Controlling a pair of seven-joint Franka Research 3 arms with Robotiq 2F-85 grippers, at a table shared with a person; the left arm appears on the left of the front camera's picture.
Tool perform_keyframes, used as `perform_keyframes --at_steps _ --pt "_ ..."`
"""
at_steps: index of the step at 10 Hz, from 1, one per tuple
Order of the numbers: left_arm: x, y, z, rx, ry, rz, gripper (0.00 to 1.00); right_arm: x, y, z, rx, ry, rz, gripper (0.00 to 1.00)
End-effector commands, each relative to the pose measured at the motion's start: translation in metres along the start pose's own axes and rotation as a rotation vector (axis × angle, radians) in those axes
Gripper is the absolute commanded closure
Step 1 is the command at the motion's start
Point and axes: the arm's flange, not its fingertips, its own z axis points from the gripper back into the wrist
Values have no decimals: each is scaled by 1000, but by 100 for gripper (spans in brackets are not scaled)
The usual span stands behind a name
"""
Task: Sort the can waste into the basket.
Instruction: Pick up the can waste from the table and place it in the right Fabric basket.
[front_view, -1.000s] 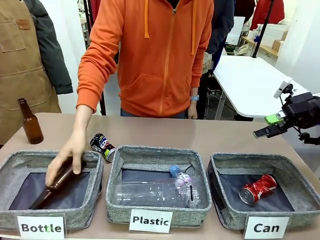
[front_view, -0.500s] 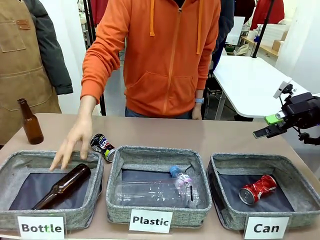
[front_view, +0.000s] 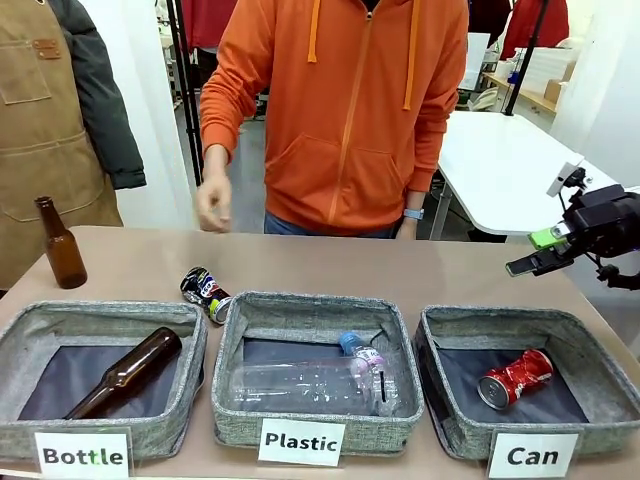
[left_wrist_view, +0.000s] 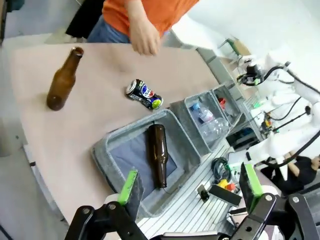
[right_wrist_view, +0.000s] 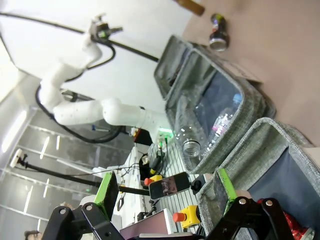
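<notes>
- My left hand (left_wrist_view: 190, 180): jaws wide, empty.
- My right hand (front_view: 530, 254): wide, empty, right edge of frame.
- Red can (front_view: 515, 378): inside Can basket (front_view: 500, 322), lower right.
- Dark can (front_view: 205, 293): on worktop (front_view: 330, 265), left of centre.

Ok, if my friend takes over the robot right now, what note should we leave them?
Left gripper: open, holding nothing.
Right gripper: open, holding nothing, in the air past the far right corner of the Can basket.
Red can: lying inside the Can basket.
Dark can: lying on the table, just behind the gap between the Bottle bin and the Plastic bin.
Person's hand: raised off the table, touching nothing.
Done: red can sorted.
Left: put the dark can into the Can basket.
</notes>
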Motion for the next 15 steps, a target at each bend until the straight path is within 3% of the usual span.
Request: perform_keyframes --at_steps 1,4,5,7,8,9,14,15 --pt "5 -43 -69 101 122 -69 0 -2 2 -1 -16 -2 8 1" --pt "11 -92 -164 182 312 -203 0 -2 2 -1 -16 -2 8 1" --pt "10 -105 -207 263 312 -217 0 -2 2 -1 -16 -2 8 1" --pt "1 -124 -281 343 407 -263 0 -2 2 -1 -16 -2 8 1" --pt "-1 -131 -303 369 401 -226 0 -2 2 -1 -16 -2 8 1" --pt "3 -127 -256 293 381 -277 0 -2 2 -1 -16 -2 8 1" --pt "2 -122 -259 308 372 -267 0 -2 2 -1 -16 -2 8 1" --pt "8 -134 -280 406 482 -260 0 -2 2 -1 -16 -2 8 1"
